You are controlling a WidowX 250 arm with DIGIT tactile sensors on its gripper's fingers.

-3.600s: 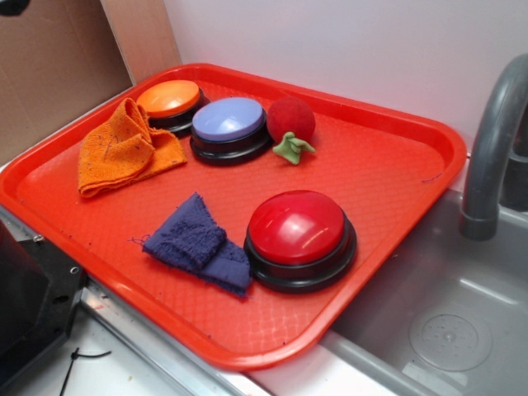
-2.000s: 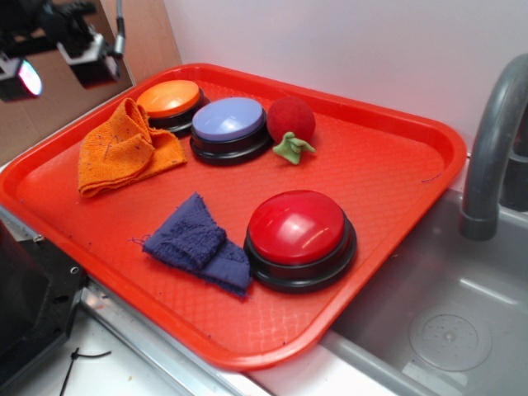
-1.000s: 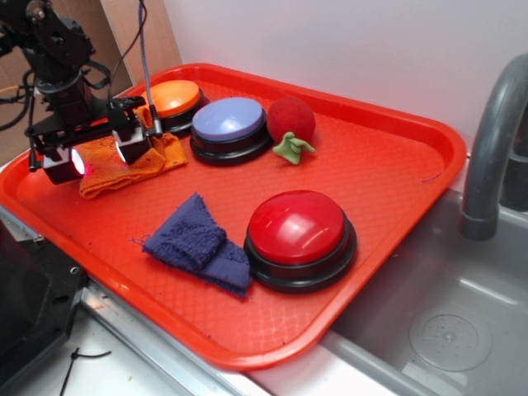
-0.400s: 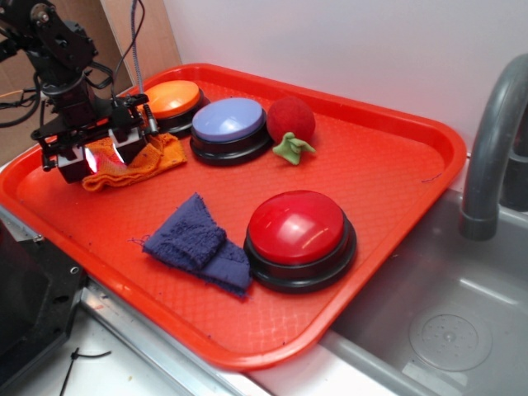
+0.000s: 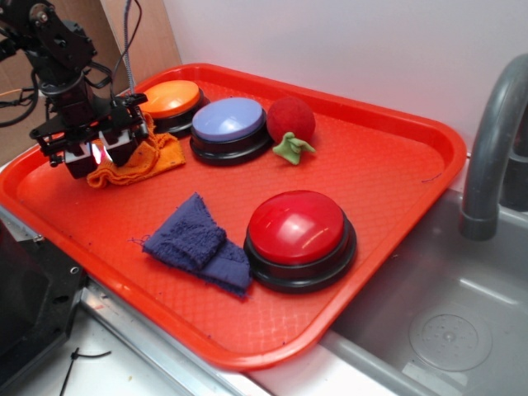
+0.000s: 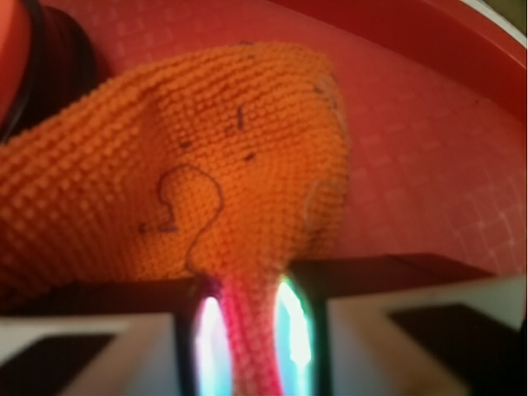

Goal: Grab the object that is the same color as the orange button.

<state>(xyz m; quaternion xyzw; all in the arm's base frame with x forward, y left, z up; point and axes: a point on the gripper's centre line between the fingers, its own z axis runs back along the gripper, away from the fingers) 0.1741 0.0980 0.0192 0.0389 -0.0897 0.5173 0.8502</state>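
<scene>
Altogether the tray (image 5: 396,177) holds three buttons, orange (image 5: 168,98), lavender (image 5: 228,120) and red (image 5: 297,227), two rags, and one red ball (image 5: 290,118). At its left end the gripper (image 5: 100,154) pinches the orange rag (image 6: 165,173) between narrow jaws; the blue rag (image 5: 196,242) lies nearer.

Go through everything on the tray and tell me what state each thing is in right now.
Gripper: shut on orange cloth.
Orange cloth: bunched, pinched at one fold.
Blue cloth: crumpled, lying free.
Orange button: untouched.
Lavender button: untouched.
Red button: untouched.
Red ball: resting on tray.
</scene>
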